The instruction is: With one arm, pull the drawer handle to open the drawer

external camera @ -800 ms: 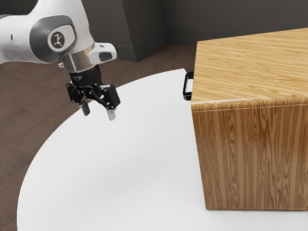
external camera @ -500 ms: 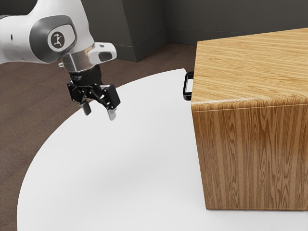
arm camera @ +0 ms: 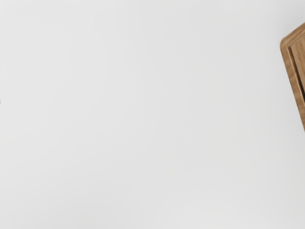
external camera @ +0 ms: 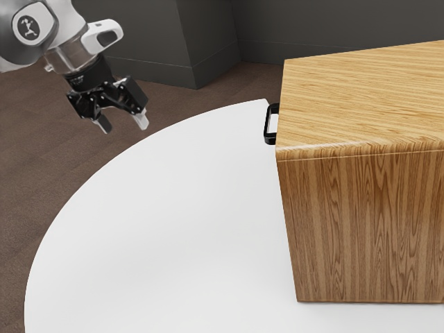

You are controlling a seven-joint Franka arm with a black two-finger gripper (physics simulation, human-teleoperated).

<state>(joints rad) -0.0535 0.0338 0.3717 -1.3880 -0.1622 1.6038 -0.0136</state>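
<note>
Where the round white table [external camera: 173, 236] lies nearest, the oak-grained wooden drawer cabinet [external camera: 361, 208] stands well apart from the black two-finger gripper [external camera: 123, 126]. Its black loop handle [external camera: 270, 125] faces the gripper, whose fingers hang spread and empty farther back.

The seven-joint arm of glossy white rounded shells [external camera: 66, 28] carried a grey round joint cap [external camera: 30, 26] marked with a small black emblem. A white flange block [external camera: 103, 33] held a dark oval inset. Below a metallic wrist ring [external camera: 66, 57], the black two-finger pincer [external camera: 123, 125] showed pale screw dots and one light grey fingertip [external camera: 143, 123].
</note>
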